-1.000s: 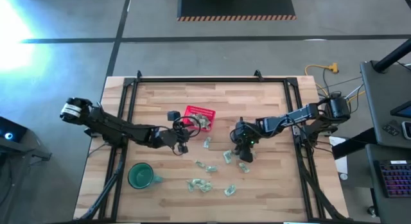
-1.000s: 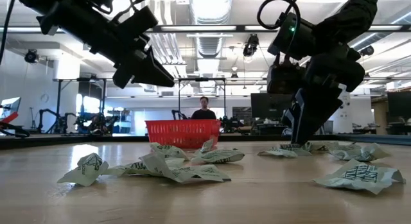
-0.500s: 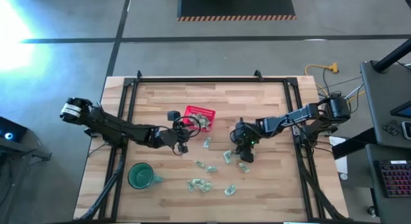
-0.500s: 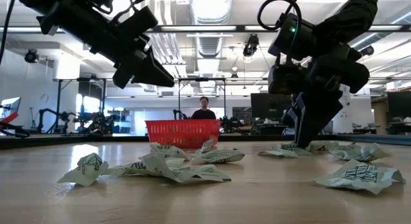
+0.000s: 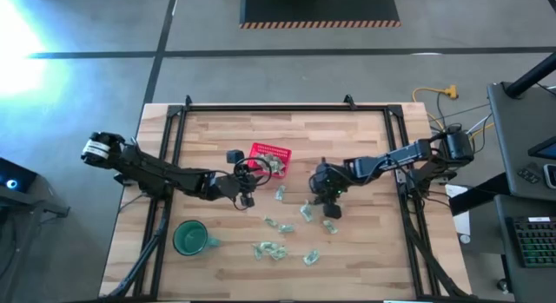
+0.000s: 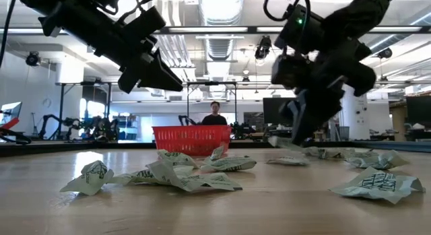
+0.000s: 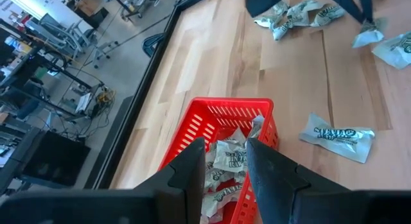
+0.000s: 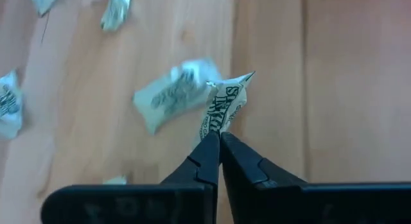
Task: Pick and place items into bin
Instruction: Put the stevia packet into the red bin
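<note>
Wooden desk: right gripper pinches one packet above scattered packets; left gripper, slightly parted, empty, hovers over basket.

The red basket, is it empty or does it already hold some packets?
Not empty. The red basket holds several wrapped packets, seen between the left pincer's fingers.

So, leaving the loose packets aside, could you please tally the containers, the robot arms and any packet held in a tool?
Red basket: 1
Green mug: 1
Dark robot arms: 2, the left arm and the right arm
Packet pinched in the right tool: 1
Total: 5
</note>
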